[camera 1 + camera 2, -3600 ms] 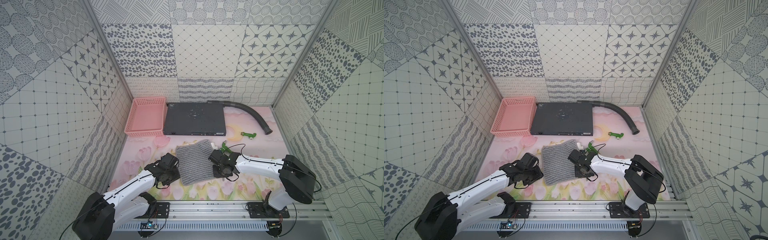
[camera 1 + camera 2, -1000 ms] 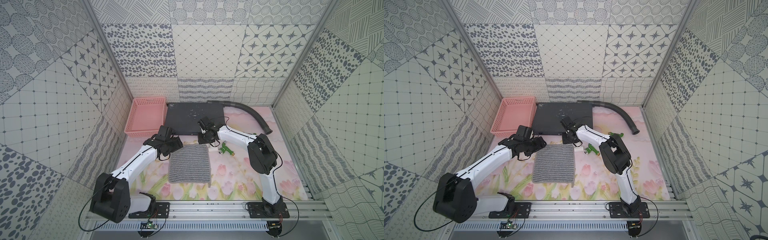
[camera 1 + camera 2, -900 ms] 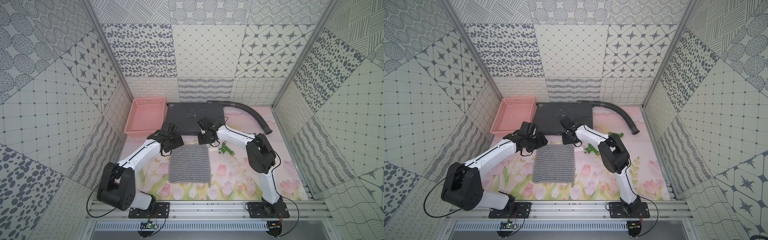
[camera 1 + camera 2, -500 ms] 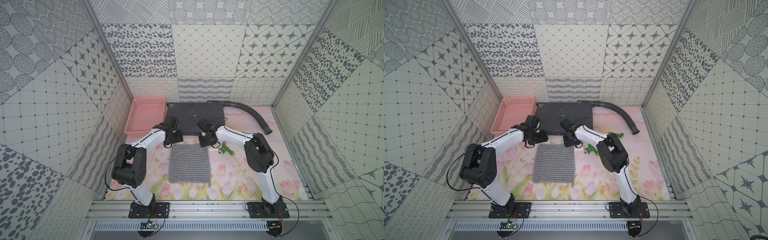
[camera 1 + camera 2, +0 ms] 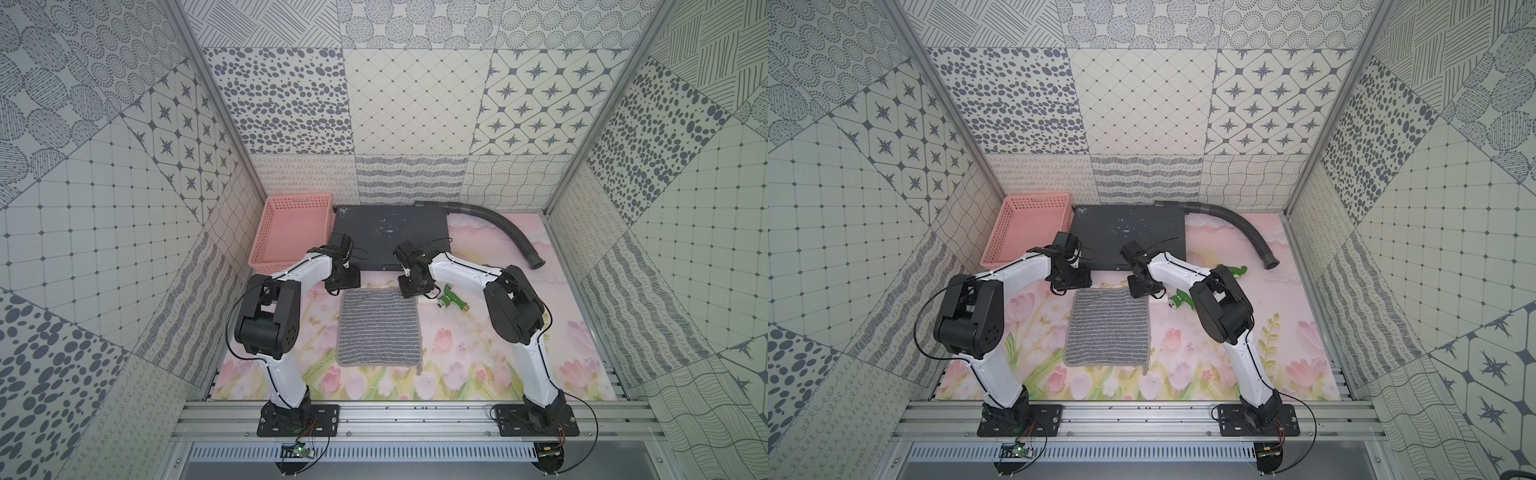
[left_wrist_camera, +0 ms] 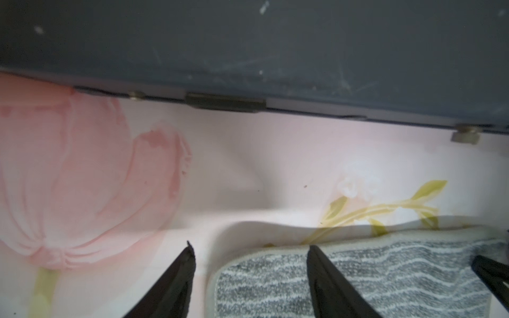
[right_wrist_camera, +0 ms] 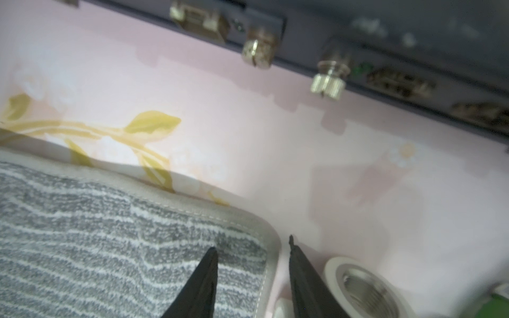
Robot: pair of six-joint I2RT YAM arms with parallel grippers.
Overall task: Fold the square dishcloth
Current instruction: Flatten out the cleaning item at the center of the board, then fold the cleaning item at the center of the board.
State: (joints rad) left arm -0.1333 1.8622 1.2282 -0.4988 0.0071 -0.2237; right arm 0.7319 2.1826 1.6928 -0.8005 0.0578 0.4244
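Observation:
The square dishcloth (image 5: 379, 328) (image 5: 1108, 328), grey with whitish wavy stripes, lies flat on the flowered mat in both top views. My left gripper (image 5: 337, 289) (image 5: 1064, 287) is down at its far left corner. In the left wrist view the left gripper (image 6: 250, 247) is open, one finger over the dishcloth (image 6: 385, 275) and one on the mat. My right gripper (image 5: 410, 291) (image 5: 1140, 293) is at the far right corner. In the right wrist view the right gripper (image 7: 252, 245) is open and straddles the hem of the dishcloth (image 7: 96, 234).
A flat dark grey box (image 5: 390, 232) lies just beyond both grippers, a pink basket (image 5: 291, 232) to its left. A black corrugated hose (image 5: 498, 224) curves at the back right. A green nozzle (image 5: 451, 300) with a threaded fitting (image 7: 363, 286) lies beside the right gripper.
Both grippers have moved to the cloth's far corners. The left arm has reached out farther from its base, and its jaws have narrowed. The cloth has not moved in the last second.

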